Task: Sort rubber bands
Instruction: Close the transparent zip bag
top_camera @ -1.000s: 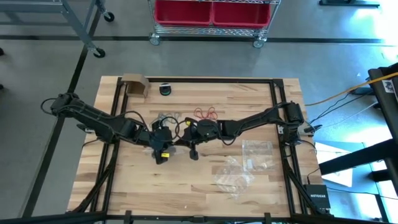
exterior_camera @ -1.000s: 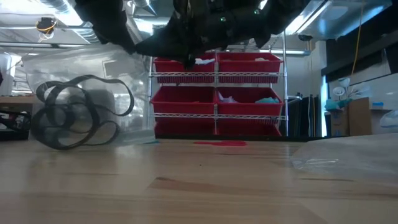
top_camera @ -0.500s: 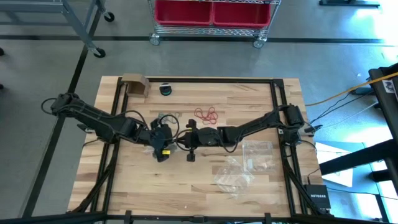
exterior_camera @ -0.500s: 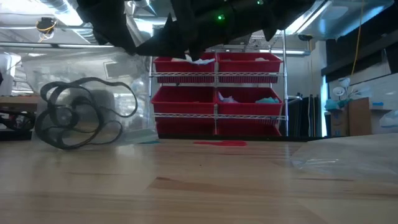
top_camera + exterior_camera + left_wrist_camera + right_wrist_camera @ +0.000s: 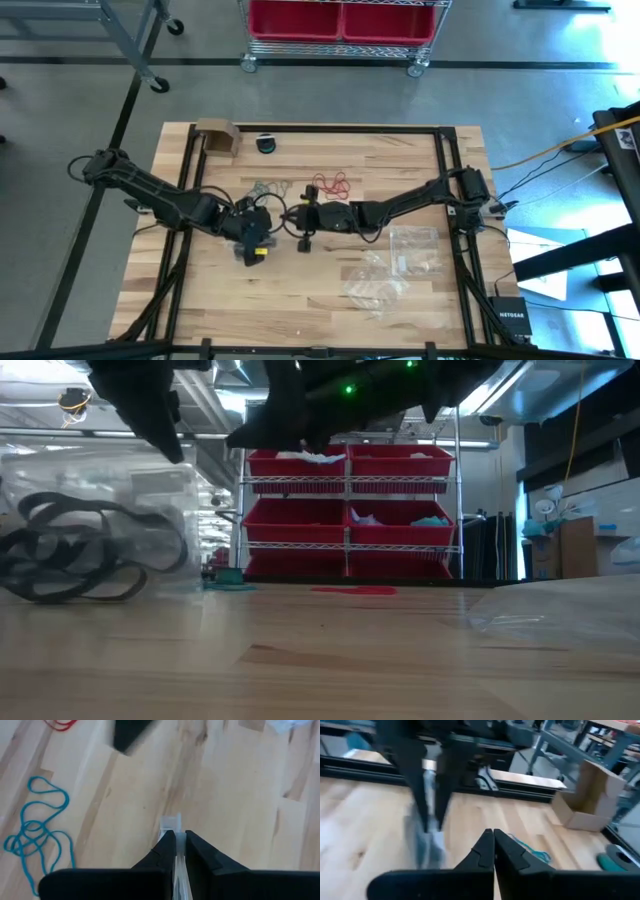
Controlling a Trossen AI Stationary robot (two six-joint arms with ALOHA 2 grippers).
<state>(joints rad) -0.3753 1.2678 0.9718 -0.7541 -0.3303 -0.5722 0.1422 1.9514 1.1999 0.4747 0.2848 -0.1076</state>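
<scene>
A clear plastic bag [image 5: 150,490] with black rubber bands [image 5: 70,550] inside hangs from my left gripper [image 5: 252,252], which is shut on it left of the table's middle. Teal rubber bands [image 5: 268,188] and red rubber bands [image 5: 330,183] lie loose on the wood farther back. My right gripper [image 5: 305,240] hovers just right of the left one, shut, with nothing between its fingers [image 5: 493,834]. Whether the bag's lower end touches the table I cannot tell. My left gripper pinches a thin edge of the clear bag [image 5: 176,865] between its two fingers, and a bit of plastic sticks out past the fingertips [image 5: 171,822]. The fingers slant downward. The bag hangs below them with the black bands in its lower part.
Two more clear bags [image 5: 415,250] [image 5: 375,285] lie at the table's right near side. A cardboard box [image 5: 215,135] and a small dark round thing [image 5: 265,143] stand at the far edge. A wire rack with red bins [image 5: 350,510] stands beyond the table.
The hanging bag with the black bands has swung toward the table's left as my left gripper tipped. My right gripper has rolled at the wrist and turned a little toward the left gripper, staying shut.
</scene>
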